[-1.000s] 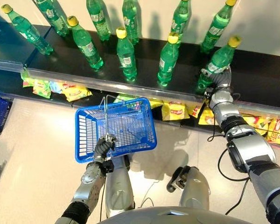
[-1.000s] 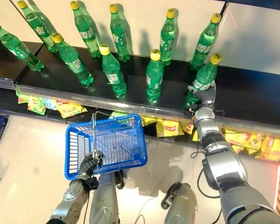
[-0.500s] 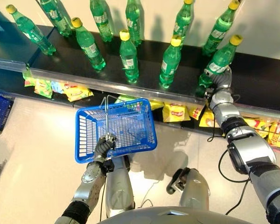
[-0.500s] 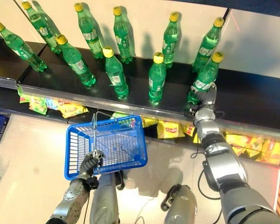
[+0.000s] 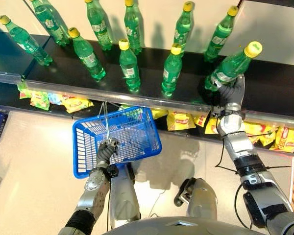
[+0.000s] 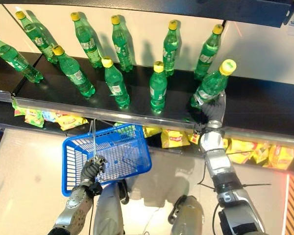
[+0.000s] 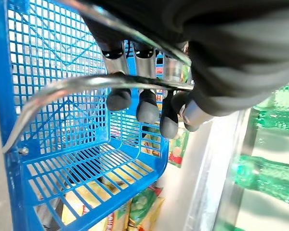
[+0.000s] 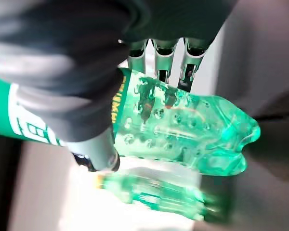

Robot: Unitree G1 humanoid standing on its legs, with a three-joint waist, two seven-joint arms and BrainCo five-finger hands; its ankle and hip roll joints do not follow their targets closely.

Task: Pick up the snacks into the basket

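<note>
So, right hand (image 5: pixel 231 94) wrapping green soda bottle (image 5: pixel 229 66) on upper shelf (image 5: pixel 279 90), tilting it off base, likely lifting it out. Left hand (image 5: pixel 107 151) curling round wire handle (image 7: pixel 62 89), hanging blue basket (image 5: pixel 83 147) low in front, ready for drop. Snack packets (image 5: pixel 182 120) sitting on lower shelf, none visible in basket.

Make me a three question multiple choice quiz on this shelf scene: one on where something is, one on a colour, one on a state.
1. Where are the snack packets?
A. on the shelf below the bottles
B. in the basket
C. on the floor

2. What colour are the bottle caps?
A. red
B. yellow
C. white

3. What is the right robot hand doing?
A. hanging open
B. gripping a tilted green bottle
C. holding a packet

Answers: 1 A, they lie under the bottle shelf. 2 B, each visible cap is yellow. 3 B, its fingers curl round the bottle; the left robot hand holds the blue basket by its handle.
</note>
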